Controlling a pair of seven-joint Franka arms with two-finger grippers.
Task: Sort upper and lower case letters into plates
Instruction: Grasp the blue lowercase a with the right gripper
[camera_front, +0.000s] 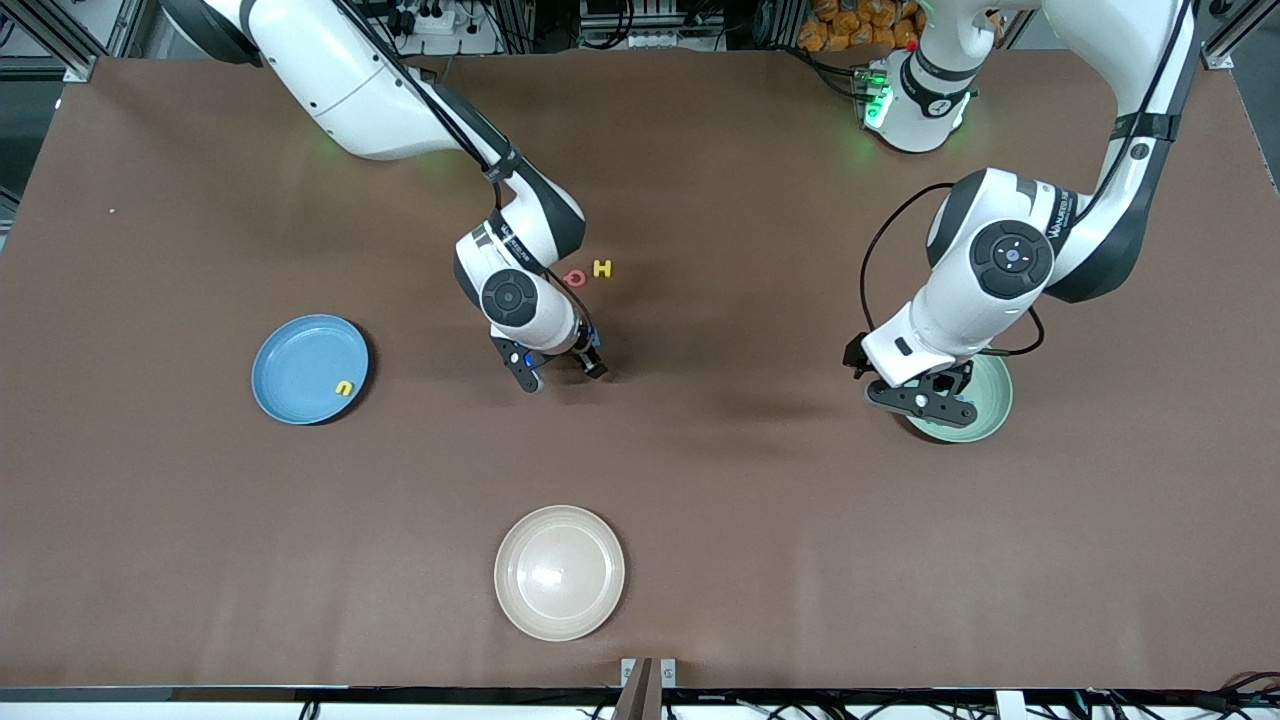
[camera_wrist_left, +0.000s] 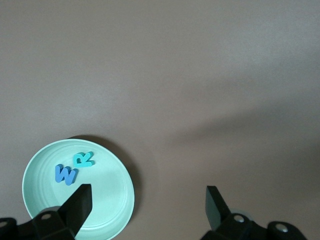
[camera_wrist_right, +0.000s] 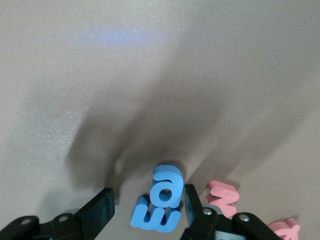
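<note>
Front view: the brown bench (camera_front: 700, 480) carries three plates. Taking the cream plate (camera_front: 559, 572) at the camera's edge as the landmark, the light blue plate (camera_front: 309, 368) lies farther from the camera than it and toward the right arm's end, with a yellow letter (camera_front: 344, 388) lying inside by the rim. The mint green plate (camera_front: 985, 405) lies farther from the camera than the cream plate and toward the left arm's end, partly covered by the left gripper (camera_front: 922, 402), which hangs over it. The right gripper (camera_front: 566, 372) is low at the bench, farther from the camera than the cream plate. A red ring-shaped letter (camera_front: 575, 278) and a yellow H (camera_front: 602, 268) lie side by side on the bench, farther still.

Left wrist view: the left gripper's (camera_wrist_left: 149, 202) jaws are spread wide with nothing between them. The mint green plate (camera_wrist_left: 107, 197) holds a blue W (camera_wrist_left: 65, 174) and a teal R (camera_wrist_left: 83, 159), touching each other.

Right wrist view: the right gripper's (camera_wrist_right: 148, 207) jaws are spread, down by the bench on either side of a blue letter a (camera_wrist_right: 167, 187). One finger is close against it; the other stands apart. A second blue letter (camera_wrist_right: 155, 218) touches the a. Two pink-red letters (camera_wrist_right: 224, 197) (camera_wrist_right: 284, 231) lie just beside that finger, outside the jaws.
</note>
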